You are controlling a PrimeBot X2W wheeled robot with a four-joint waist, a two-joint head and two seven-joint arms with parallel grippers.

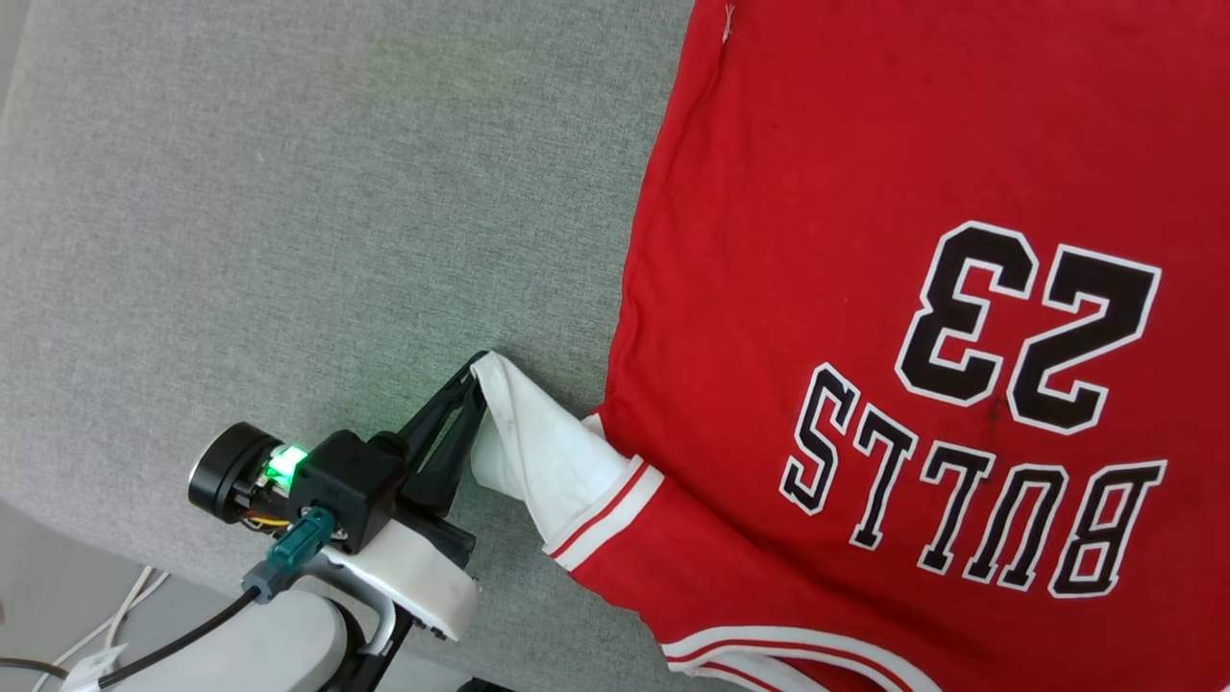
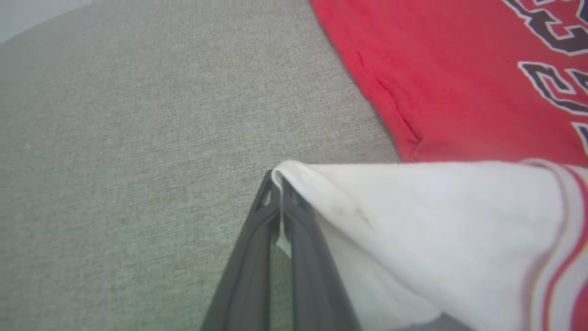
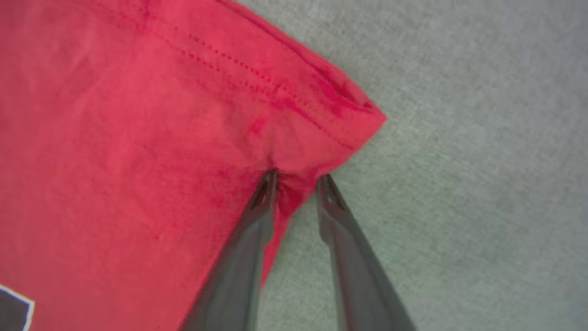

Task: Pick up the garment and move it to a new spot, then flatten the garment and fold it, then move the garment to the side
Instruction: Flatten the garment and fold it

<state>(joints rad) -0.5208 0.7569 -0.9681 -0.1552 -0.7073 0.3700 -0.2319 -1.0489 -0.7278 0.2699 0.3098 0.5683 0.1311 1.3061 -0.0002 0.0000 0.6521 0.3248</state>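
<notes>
The garment (image 1: 817,240), a red jersey, lies spread on grey fabric, its "BULLS" and "23" print face up and upside down to me. Its white sleeve (image 1: 538,452) with red-and-white trim points left. My left gripper (image 1: 478,370) is shut on the sleeve's tip, the cloth pinched between its fingertips (image 2: 277,177) and the sleeve (image 2: 413,220) lifted toward it. In the right wrist view my right gripper (image 3: 297,177) has its fingers apart at a red hem corner (image 3: 340,115), and puckered cloth sits between its tips. The garment (image 3: 138,138) spreads to its left.
The grey upholstered surface (image 1: 288,192) stretches wide to the left of the jersey. Its near edge runs diagonally across the lower left, with pale floor and white and black cables (image 1: 125,615) beyond it.
</notes>
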